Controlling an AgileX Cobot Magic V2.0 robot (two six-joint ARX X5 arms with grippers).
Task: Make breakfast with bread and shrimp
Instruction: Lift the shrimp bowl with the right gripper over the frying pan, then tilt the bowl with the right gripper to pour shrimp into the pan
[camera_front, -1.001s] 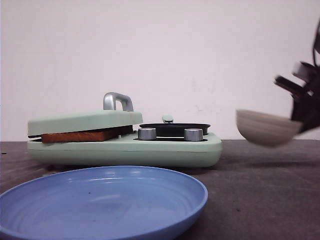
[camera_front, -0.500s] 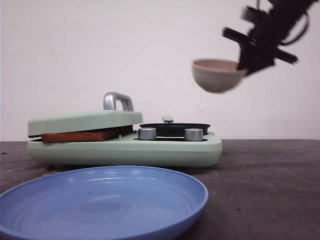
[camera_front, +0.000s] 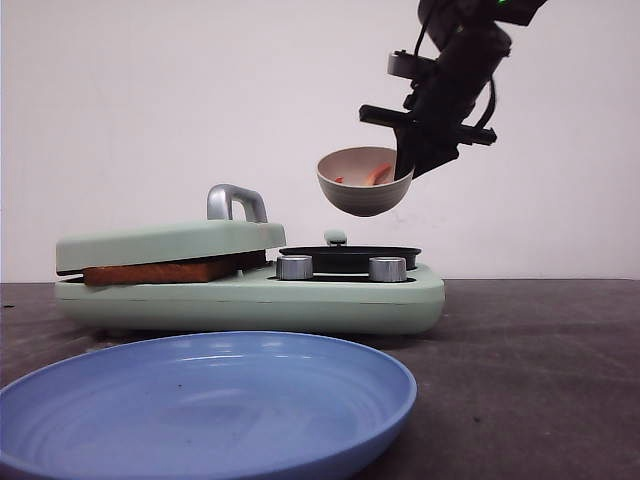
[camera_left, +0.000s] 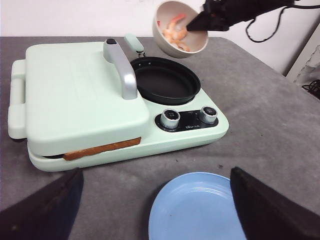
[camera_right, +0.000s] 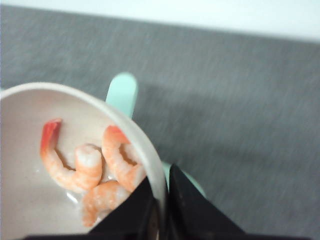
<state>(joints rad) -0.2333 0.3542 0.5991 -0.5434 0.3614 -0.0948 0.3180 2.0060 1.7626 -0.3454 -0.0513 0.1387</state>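
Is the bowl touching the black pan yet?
Apart. The front view shows the bowl, pinched at its rim by the right gripper, with bare wall visible between it and the black pan.

A plain white wall (camera_front: 200, 100) is running behind the bench, evenly lit, casting soft shadows. A grey, felt-like surface (camera_left: 260, 115) is covering the work area. A black cable (camera_left: 257, 31) is trailing at the far edge.
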